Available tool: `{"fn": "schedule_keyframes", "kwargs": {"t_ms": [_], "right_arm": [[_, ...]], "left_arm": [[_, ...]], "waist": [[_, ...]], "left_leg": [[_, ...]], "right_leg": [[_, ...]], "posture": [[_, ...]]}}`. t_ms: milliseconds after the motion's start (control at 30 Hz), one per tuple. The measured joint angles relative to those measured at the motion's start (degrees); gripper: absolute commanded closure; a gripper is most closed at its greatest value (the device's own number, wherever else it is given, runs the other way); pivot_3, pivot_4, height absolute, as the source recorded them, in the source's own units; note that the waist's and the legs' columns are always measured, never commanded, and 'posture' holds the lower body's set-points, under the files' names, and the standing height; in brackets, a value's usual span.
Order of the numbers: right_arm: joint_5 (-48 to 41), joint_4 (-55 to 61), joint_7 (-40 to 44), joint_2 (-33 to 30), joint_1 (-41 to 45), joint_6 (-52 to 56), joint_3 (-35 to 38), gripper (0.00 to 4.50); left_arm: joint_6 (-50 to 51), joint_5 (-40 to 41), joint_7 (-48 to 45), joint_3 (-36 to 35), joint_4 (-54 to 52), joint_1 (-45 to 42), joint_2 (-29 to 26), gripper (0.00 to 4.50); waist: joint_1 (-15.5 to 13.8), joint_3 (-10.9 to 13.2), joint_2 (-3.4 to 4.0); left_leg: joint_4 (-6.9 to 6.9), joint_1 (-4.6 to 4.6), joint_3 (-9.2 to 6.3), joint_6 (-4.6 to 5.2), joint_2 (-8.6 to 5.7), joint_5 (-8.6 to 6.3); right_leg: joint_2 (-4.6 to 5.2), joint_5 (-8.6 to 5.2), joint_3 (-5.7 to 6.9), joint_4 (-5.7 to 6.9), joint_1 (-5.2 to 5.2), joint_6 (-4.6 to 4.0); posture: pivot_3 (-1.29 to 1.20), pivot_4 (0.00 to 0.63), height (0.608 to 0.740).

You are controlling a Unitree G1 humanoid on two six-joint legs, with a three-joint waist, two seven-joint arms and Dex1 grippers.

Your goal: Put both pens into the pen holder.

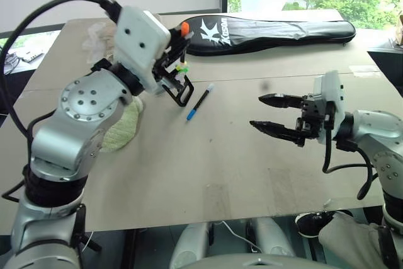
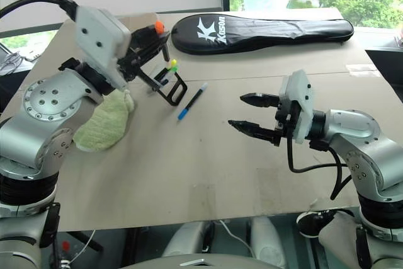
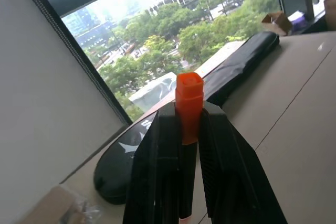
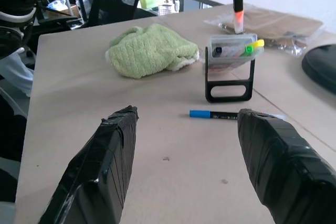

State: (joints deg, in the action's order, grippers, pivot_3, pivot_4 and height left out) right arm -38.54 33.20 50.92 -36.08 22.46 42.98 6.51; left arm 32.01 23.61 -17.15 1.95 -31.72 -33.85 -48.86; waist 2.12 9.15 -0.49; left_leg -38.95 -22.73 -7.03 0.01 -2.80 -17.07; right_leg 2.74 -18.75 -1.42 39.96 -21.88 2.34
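while left pincer point(image 2: 157, 34) clamps orange-ended pen point(image 3: 189, 100) | right pincer point(image 1: 267, 112) open, empty | blue-tipped pen point(image 1: 200, 102) on table point(image 1: 208, 168)

The pen point(image 3: 188, 109) up between the black fingers point(image 3: 157, 177) of the left gripper point(image 1: 178, 41) has a bright orange end on a black barrel, and the pen point(image 1: 200, 102) lying on the pale tan table point(image 1: 227, 162) is black with a blue tip and a pale grey end. The pen holder point(image 4: 229, 69) is a black frame with clear plastic on top, and a yellow-green marker point(image 4: 252, 47) pokes out of it, next to a fuzzy light green cloth point(image 4: 149, 49). At the back lies a long black bag point(image 1: 271, 31) with white lettering, and the right gripper point(image 1: 269, 112) has glossy black fingers on a white and silver arm.
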Motion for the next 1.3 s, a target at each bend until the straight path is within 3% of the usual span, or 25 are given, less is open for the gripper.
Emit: {"fn": "schedule_keyframes", "kwargs": {"t_ms": [100, 300, 567, 800, 867, 1000, 1100, 1167, 1300], "right_arm": [[0.10, -0.11, 0.22, -0.74, -0.13, -1.94, 0.37, 1.29], [-0.38, -0.68, 0.41, -0.67, -0.12, -6.37, 0.45, 1.29], [-2.24, -0.31, -0.83, -0.63, -0.37, -8.63, 0.93, 1.29], [-2.35, 0.83, -2.61, -0.64, -1.77, -10.39, 1.21, 1.23], [-2.38, 1.14, -3.22, -0.70, -2.57, -10.65, 1.33, 1.23], [-2.47, 1.82, -4.69, -0.73, -3.41, -10.72, 1.39, 1.23], [-2.49, 1.82, -5.31, -0.97, -3.56, -10.72, 1.45, 1.23], [-2.54, 1.92, -6.06, -1.09, -3.76, -10.72, 1.57, 1.23], [-2.55, 2.50, -7.48, -1.21, -4.65, -10.70, 1.77, 1.23]], "left_arm": [[-0.03, -3.70, -1.02, 1.49, 0.00, 0.36, -0.65, 4.50], [-0.23, -9.36, -2.38, 3.57, 5.09, 0.03, 3.34, 4.50], [-10.47, -19.05, -5.29, 5.74, 18.97, -0.03, 6.37, 4.50], [-13.52, -17.06, -7.94, 3.44, 19.89, -1.13, 12.21, 1.32], [-7.41, -10.33, -9.71, 0.62, 17.25, -2.28, 14.89, 0.49], [9.92, 1.18, -9.14, -1.71, 8.84, -6.21, 18.43, 0.49], [20.47, 2.43, -6.02, -1.33, 6.38, -8.18, 18.48, 0.49], [32.95, 2.49, -4.07, 2.56, 7.03, -10.95, 18.21, 0.49], [44.84, -1.16, 3.15, 7.40, 13.83, -12.59, 24.93, 0.49]], "waist": [[-0.09, 0.00, 0.00], [-0.13, 0.02, -0.04], [-0.16, 0.03, -0.05], [-0.23, 0.02, -0.05], [-0.22, 0.02, -0.05], [-0.08, 0.02, -0.06], [0.19, 0.02, -0.05], [0.18, 0.01, -0.05], [-0.05, 0.02, -0.07]], "left_leg": [[0.00, 0.00, -0.02, 0.00, 0.00, 0.00], [-0.03, 0.00, -0.08, 0.00, 0.00, 0.00], [-0.08, -0.02, -0.12, 0.00, -0.01, 0.00], [-0.13, -0.05, -0.18, 0.00, -0.02, 0.00], [-0.14, -0.07, -0.19, 0.00, -0.02, 0.00], [-0.20, -0.08, -0.23, 0.00, -0.03, 0.00], [-0.19, -0.01, -0.20, 0.00, -0.02, 0.00], [-0.20, 0.02, -0.20, 0.00, -0.02, 0.00], [-0.26, -0.01, -0.20, 0.00, -0.05, 0.00]], "right_leg": [[0.00, 0.00, 0.03, 0.00, 0.01, 0.00], [0.00, 0.00, 0.12, 0.00, 0.04, 0.00], [0.02, 0.00, 0.17, -0.02, 0.05, 0.00], [0.04, 0.00, 0.22, 0.00, 0.07, 0.00], [0.04, 0.00, 0.23, 0.00, 0.07, 0.00], [0.04, 0.00, 0.27, 0.02, 0.12, 0.01], [0.00, 0.00, 0.26, 0.07, 0.14, 0.01], [-0.04, -0.01, 0.29, 0.11, 0.16, 0.01], [-0.04, -0.01, 0.40, 0.08, 0.17, 0.01]], "posture": [[0.00, 0.150, 0.740], [0.00, 0.150, 0.740], [0.00, 0.150, 0.740], [0.00, 0.150, 0.740], [0.00, 0.150, 0.740], [0.00, 0.150, 0.740], [0.00, 0.150, 0.740], [0.00, 0.150, 0.740], [0.00, 0.150, 0.740]]}}
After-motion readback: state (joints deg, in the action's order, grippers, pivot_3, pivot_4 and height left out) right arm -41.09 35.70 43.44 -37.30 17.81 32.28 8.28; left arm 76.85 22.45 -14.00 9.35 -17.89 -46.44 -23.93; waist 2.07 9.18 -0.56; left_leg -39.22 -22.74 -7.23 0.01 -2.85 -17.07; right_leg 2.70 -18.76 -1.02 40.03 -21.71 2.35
